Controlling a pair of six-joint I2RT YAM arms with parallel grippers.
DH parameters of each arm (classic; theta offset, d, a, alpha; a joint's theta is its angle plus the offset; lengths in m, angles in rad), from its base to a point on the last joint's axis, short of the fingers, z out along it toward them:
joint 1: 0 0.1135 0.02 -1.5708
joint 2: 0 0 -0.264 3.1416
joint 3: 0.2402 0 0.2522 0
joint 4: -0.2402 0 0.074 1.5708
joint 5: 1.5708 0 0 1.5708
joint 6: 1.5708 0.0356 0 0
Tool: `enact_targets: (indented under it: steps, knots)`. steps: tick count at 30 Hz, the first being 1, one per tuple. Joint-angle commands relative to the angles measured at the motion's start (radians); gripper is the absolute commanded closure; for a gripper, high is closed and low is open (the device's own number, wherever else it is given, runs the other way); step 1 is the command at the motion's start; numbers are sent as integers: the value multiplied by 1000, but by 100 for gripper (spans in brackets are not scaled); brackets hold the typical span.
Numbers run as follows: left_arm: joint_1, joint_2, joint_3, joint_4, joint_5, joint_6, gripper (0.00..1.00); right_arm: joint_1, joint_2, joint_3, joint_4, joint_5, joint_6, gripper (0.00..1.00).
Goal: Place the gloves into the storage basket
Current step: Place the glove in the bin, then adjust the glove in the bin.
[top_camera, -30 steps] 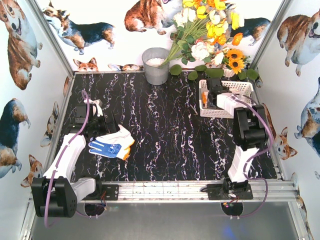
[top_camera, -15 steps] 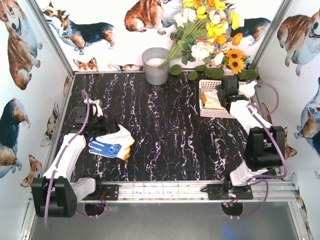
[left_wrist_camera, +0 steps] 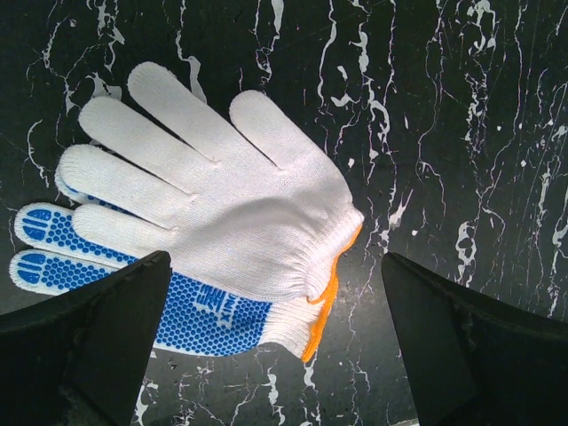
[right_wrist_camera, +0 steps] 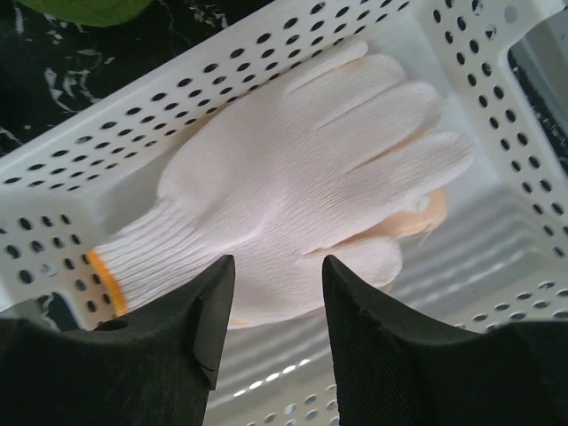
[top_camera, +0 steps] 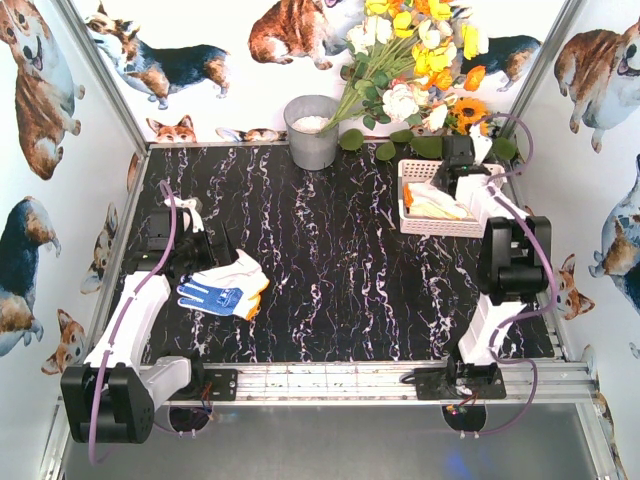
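Two stacked gloves lie on the black marble table at the left: a white glove (top_camera: pixel 237 272) (left_wrist_camera: pixel 222 195) with an orange cuff on top of a blue-dotted glove (top_camera: pixel 205 296) (left_wrist_camera: pixel 133 293). My left gripper (top_camera: pixel 195 248) (left_wrist_camera: pixel 275 355) is wide open just above them, holding nothing. The white lattice storage basket (top_camera: pixel 478 176) (right_wrist_camera: pixel 106 151) stands at the back right. A white glove (top_camera: pixel 440 204) (right_wrist_camera: pixel 302 177) with an orange cuff lies inside it on a beige one (right_wrist_camera: pixel 417 213). My right gripper (top_camera: pixel 462 168) (right_wrist_camera: pixel 277 293) is open over the basket, apart from the glove.
A grey metal bucket (top_camera: pixel 312 131) stands at the back centre. A bunch of flowers (top_camera: pixel 420 60) leans over the back right corner behind the basket. Corgi-printed walls close in left, right and back.
My right gripper has turned while staying over the basket, and the white glove now lies loose in the basket. The left arm and its gloves have barely moved.
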Motion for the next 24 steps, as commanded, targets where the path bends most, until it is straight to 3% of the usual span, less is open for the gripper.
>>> enact_targets:
  steps: [1, 5, 9, 17, 24]
  knots:
    - [15, -8, 8, 23, -3, 7, 2, -65, 33, 86, -38, -40, -128, 54]
    - [13, -5, 8, 24, -3, 8, 2, -120, 122, 163, -63, -187, -170, 53]
    - [14, -2, -25, 25, 0, 7, 2, -130, 204, 233, -115, -236, -201, 54]
    - [15, 2, -28, 25, 1, 6, 2, -137, 214, 187, -179, -184, -179, 77]
    - [15, -16, -30, 8, -8, -28, 2, -137, 153, 198, -210, -267, -161, 71]
